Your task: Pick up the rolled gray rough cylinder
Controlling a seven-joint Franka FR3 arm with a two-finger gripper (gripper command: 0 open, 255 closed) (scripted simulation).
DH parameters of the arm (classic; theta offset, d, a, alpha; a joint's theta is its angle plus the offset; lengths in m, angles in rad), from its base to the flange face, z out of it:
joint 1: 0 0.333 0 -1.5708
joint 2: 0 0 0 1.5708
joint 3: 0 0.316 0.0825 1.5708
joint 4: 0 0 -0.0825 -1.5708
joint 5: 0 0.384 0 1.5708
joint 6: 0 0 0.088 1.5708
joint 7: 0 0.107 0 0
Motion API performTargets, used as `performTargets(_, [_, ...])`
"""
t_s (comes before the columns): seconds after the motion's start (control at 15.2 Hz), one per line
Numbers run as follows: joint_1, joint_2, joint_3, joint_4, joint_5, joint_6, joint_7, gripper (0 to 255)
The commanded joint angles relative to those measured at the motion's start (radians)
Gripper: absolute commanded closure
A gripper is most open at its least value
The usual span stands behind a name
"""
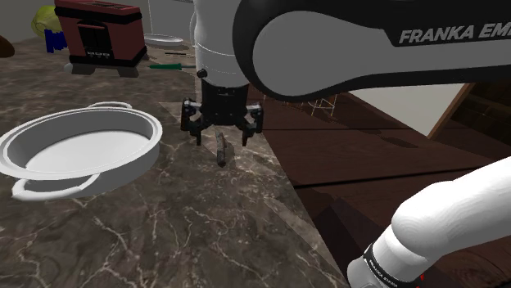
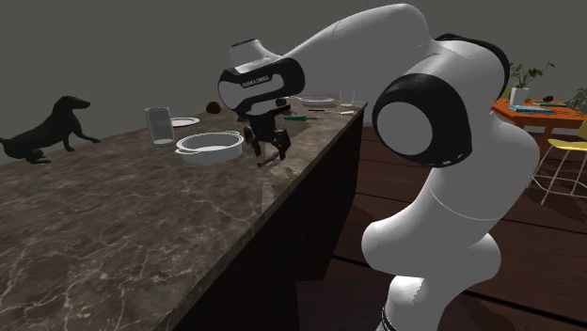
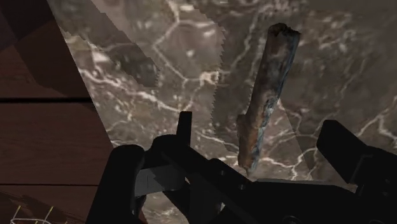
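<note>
One rough gray cylinder (image 1: 221, 154) lies flat on the counter (image 1: 164, 237) near the pan (image 1: 154, 137). My gripper (image 1: 222, 139) hovers over it, spread wide. Approach step, I'd say: next lower, straddle, squeeze.

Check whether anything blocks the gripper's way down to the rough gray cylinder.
Nothing visible does. The open gripper hangs directly over the cylinder lying on the marble counter; the white pan sits apart, toward the shoulder view's left.

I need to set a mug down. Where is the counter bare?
Bare marble counter lies nearer than the white pan, toward the shoulder view's bottom. Crowded: the open gripper over the gray cylinder beside the pan; the red appliance beyond.
</note>
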Motion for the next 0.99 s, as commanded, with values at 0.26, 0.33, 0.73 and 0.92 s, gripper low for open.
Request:
performTargets(0.26, [0.002, -0.003, 0.000, -0.022, 0.002, 0.020, 0.000, 255])
performTargets(0.33, [0.001, -0.001, 0.001, -0.020, 0.001, 0.020, 0.000, 255])
performTargets(0.73, [0.001, -0.001, 0.001, -0.022, 0.001, 0.021, 0.001, 255])
performTargets(0.92, [-0.001, -0.001, -0.006, 0.018, -0.001, -0.018, -0.006, 255])
